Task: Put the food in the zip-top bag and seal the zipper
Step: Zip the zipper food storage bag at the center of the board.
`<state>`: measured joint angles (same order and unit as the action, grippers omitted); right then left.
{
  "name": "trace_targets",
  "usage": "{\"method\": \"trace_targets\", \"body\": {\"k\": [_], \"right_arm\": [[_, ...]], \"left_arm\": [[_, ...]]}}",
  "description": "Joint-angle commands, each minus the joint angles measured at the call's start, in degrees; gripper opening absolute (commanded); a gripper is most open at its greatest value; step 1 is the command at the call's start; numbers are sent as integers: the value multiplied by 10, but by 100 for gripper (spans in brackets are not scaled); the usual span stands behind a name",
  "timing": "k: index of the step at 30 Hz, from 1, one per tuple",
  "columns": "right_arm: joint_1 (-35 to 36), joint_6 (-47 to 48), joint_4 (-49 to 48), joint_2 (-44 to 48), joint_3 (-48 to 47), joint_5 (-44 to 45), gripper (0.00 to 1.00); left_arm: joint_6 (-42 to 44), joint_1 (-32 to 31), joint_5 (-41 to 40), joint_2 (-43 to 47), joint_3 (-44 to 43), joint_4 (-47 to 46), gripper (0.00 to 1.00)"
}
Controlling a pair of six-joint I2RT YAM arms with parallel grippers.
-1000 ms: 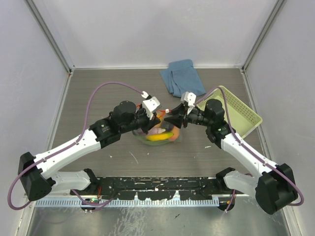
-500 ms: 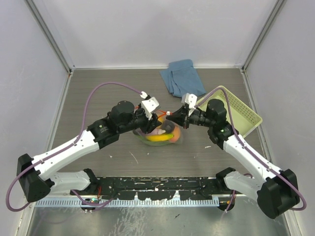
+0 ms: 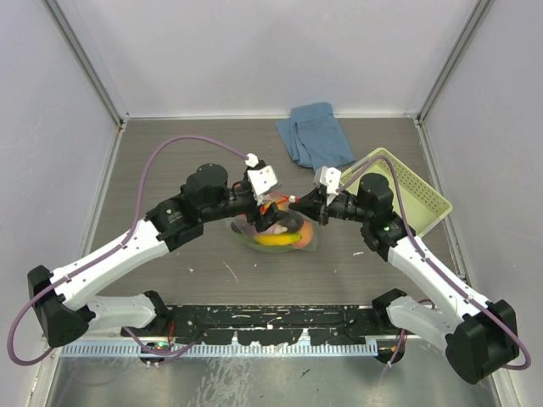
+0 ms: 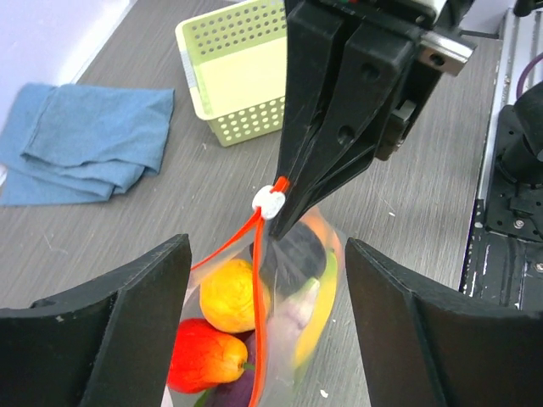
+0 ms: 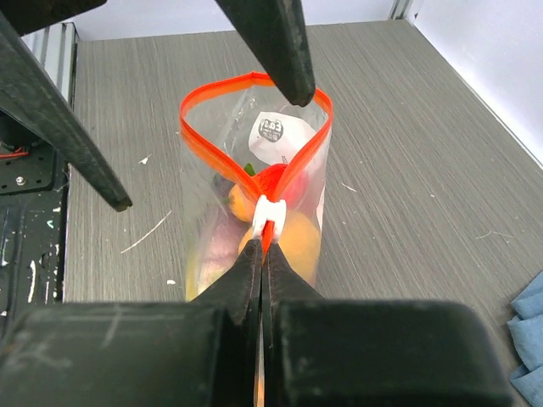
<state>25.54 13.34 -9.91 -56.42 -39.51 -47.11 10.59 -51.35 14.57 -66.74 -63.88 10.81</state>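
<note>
Now the right gripper (image 5: 263, 252) clamps the orange-red zipper strip (image 5: 210, 153) of the clear plastic bag (image 5: 310, 203), the left gripper (image 4: 267, 248) gaping open.

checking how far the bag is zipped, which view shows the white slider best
Right wrist: slider centred, pinched at the right gripper's shut tips, bag mouth open beyond. Left wrist shows it side-on; overhead, barely visible.

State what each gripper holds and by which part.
Right gripper pinches the zip-top bag by its zipper end, beside the white slider. Left gripper, fingers open, holds nothing.

Grey table (image 3: 170, 153): blue cloth (image 3: 315, 133), basket (image 3: 409, 193), bag (image 3: 293, 242)
</note>
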Motion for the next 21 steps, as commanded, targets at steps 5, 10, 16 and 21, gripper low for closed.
{"method": "trace_targets", "body": {"k": [5, 10, 16, 21], "right_arm": [[0, 22, -21, 18, -5, -27, 1], [0, 29, -14, 23, -2, -33, 1], [0, 38, -9, 23, -1, -34, 1], [0, 40, -7, 22, 1, -29, 1]], "left_arm": [[68, 15, 107, -40, -69, 13, 76], [72, 32, 171, -81, -100, 29, 73], [75, 44, 208, -112, -127, 48, 59], [73, 47, 228, -129, -134, 62, 41]]}}
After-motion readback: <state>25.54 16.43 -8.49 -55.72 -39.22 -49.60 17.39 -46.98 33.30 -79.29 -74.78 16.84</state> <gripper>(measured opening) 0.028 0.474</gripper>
